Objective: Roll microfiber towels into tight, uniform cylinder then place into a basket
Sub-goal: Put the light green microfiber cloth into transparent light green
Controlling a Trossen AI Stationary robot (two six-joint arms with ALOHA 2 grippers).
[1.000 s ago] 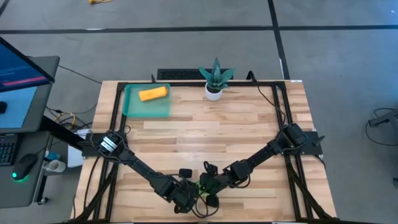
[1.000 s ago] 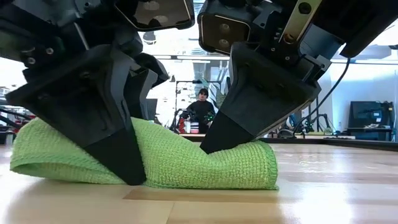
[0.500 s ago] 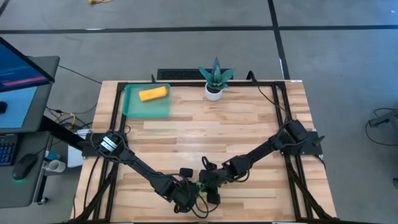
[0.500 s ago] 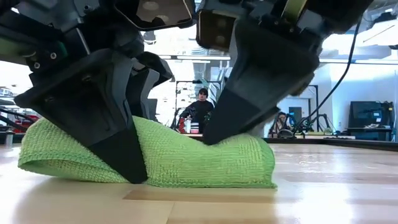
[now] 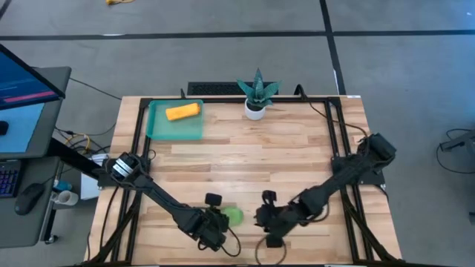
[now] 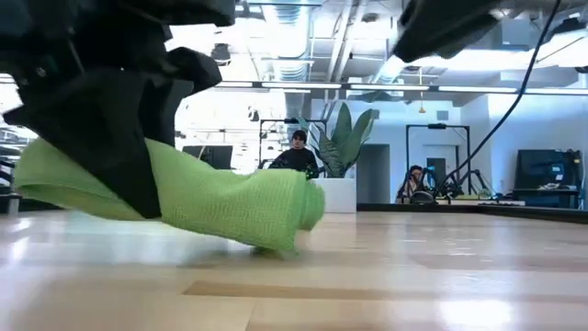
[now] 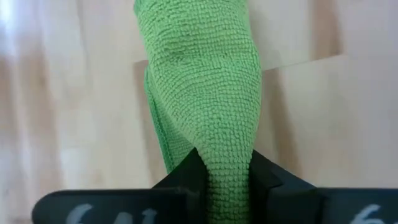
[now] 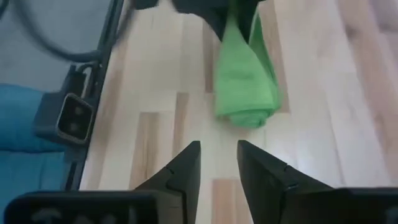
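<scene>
While your left end effector (image 7: pixel 219 177) is gripping the rolled green towel (image 7: pixel 205 99) near the front of the surface (image 5: pixel 282 148), one end is lifting clear & the free end is sagging down toward the wood. Your right end effector (image 8: pixel 217 163) is hanging just beside it w/ fingers apart, holding nothing. You're seeing the orange towel (image 5: pixel 182 112) lying rolled in the basket (image 5: pixel 157 127) at the far left corner, beside the plant (image 5: pixel 257 92).

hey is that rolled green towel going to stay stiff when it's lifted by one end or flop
Probably flop: the green towel sags from the left tool, its far end dipping to the table. It looks light, and the roll may loosen, being pinched at one end only.
</scene>
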